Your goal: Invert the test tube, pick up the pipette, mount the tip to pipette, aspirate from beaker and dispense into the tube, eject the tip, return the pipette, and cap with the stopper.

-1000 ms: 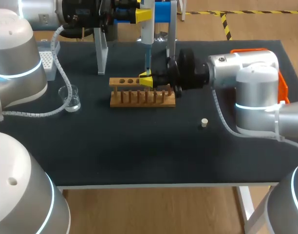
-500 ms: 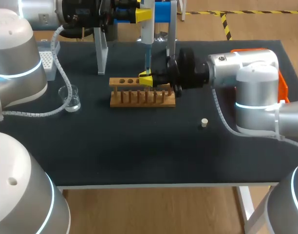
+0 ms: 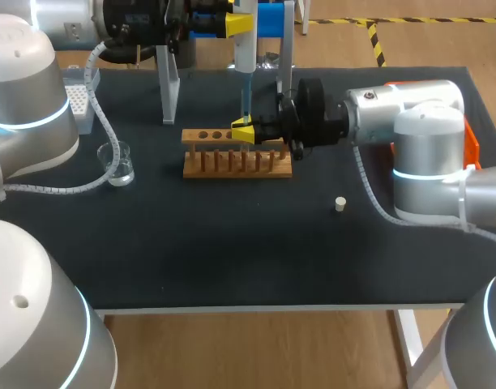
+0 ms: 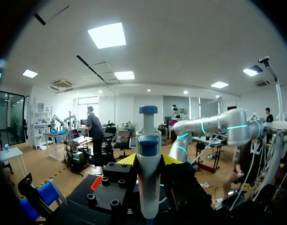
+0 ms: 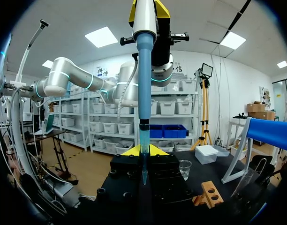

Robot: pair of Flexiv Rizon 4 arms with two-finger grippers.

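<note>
The upright white-and-blue pipette (image 3: 243, 61), gripped by the left hand (image 3: 240, 24), is aimed straight down at the right hand (image 3: 243, 132), which is shut on the pipette tip.

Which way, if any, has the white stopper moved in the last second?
No. The stopper lies at the same spot as before, apart from the wooden rack, right of it and nearer the front edge of the table.

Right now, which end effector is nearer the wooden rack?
Right. The right end effector is well above the wooden rack, shut on the pipette tip. The left end effector is higher up, shut on the pipette.
</note>
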